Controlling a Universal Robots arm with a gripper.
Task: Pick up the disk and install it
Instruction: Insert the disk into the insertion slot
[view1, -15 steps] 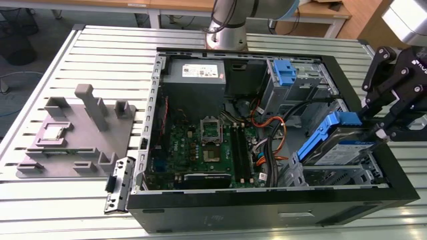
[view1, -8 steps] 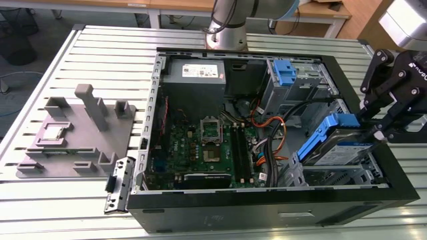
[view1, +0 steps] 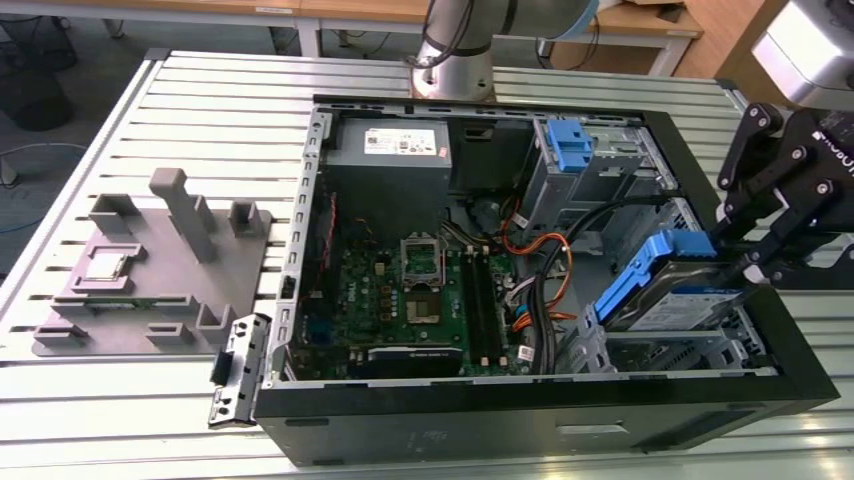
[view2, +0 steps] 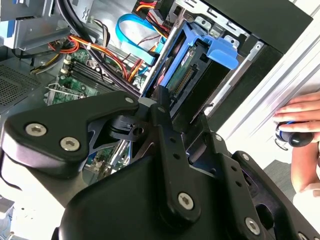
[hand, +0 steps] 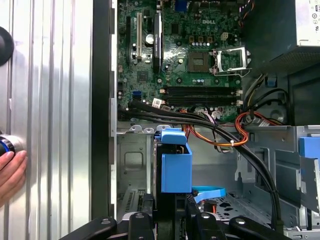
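The disk (view1: 678, 292), a silver drive with a blue plastic bracket along its sides, hangs tilted over the metal drive cage (view1: 667, 352) at the open computer case's corner, at the exterior view's right. My gripper (view1: 738, 262) is shut on the disk's outer end, its black fingers coming in from the right. In the second wrist view the fingers (view2: 162, 107) clamp the disk (view2: 192, 70), whose blue tab points away into the case. In the first wrist view the blue bracket of the disk (hand: 176, 167) stands just beyond the gripper (hand: 170, 214), above the cage floor.
The case holds a motherboard (view1: 414, 290), a grey power supply (view1: 394, 140), loose cables (view1: 534, 250) and another blue bracket (view1: 567, 145) in the far bay. A grey fixture (view1: 160, 260) lies at the exterior view's left. A person's hand (view2: 300, 117) rests outside the case wall.
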